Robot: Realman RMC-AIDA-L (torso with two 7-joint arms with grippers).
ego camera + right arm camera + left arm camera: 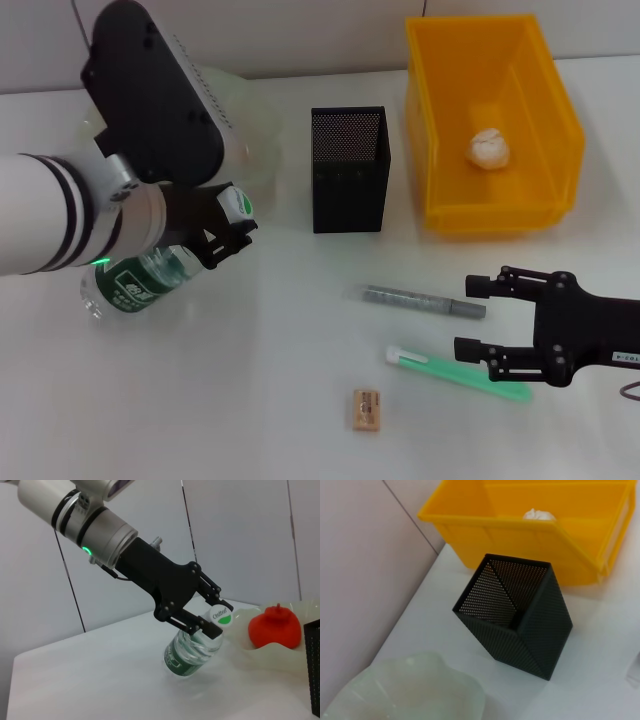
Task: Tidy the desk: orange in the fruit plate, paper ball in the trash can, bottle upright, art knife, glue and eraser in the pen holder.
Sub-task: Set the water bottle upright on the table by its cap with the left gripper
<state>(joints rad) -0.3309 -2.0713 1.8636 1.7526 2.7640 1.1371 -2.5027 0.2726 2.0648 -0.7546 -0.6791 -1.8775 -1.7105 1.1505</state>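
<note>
Head view shows, nearest at the bottom centre, the eraser [366, 410] lying on the white surface [250, 400]. Just above it and to the right lies the green knife [457, 372], its far end just below the spread fingers of the right pincer [476, 318], which is open and holds nothing. Above that lies the grey glue [424, 301]. At middle left the left pincer [232, 232] is clamped on the neck of the bottle [140, 282], which is tilted with its base on the surface. Farther back, the black holder [349, 168] stands at upper centre, and the yellow bin [492, 120] at upper right has the paper ball [489, 148] inside. Right wrist view shows the orange [274, 627] in the plate [280, 652].
</note>
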